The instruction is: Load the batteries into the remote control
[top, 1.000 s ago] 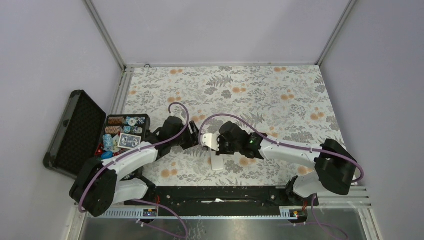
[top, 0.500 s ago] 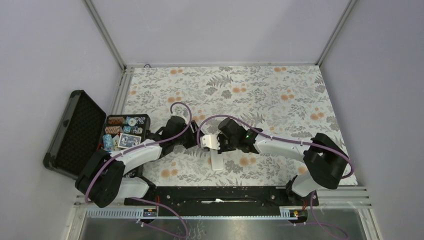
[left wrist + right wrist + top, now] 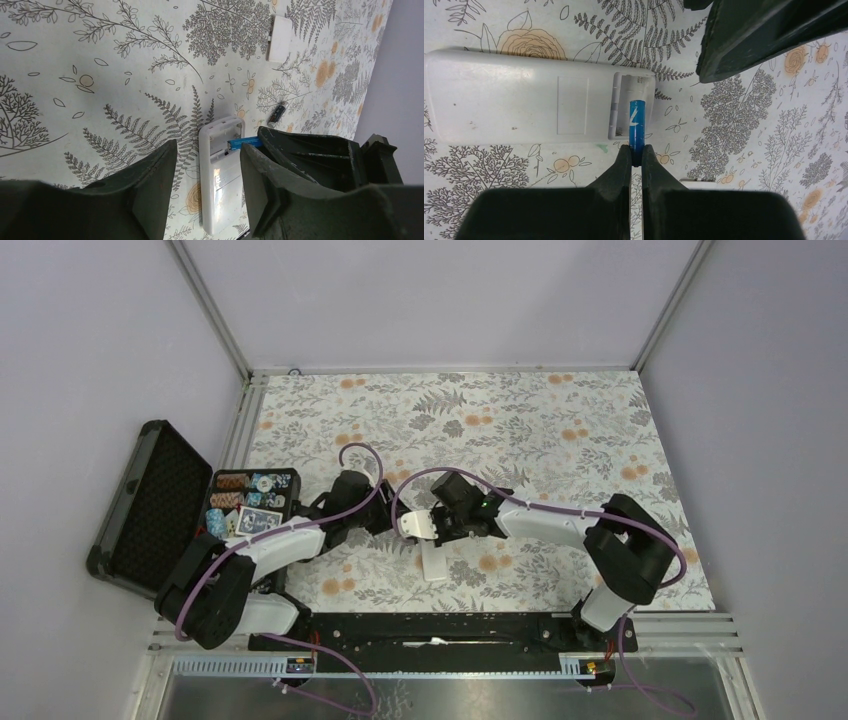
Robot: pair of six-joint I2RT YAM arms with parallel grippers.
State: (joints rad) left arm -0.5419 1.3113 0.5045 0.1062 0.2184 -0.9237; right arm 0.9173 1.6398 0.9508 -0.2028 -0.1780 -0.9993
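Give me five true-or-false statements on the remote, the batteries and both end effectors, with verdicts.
1. The right end effector grips a blue battery at the open bay. True.
2. The remote control lies buttons up. False: its plain white back faces up.
3. A second battery lies loose on the table. True.
4. The left end effector is clamped on the remote control. False: its jaws stand open, one on each side of it.
5. The battery cover is fitted on the remote control. False: it lies apart on the table.
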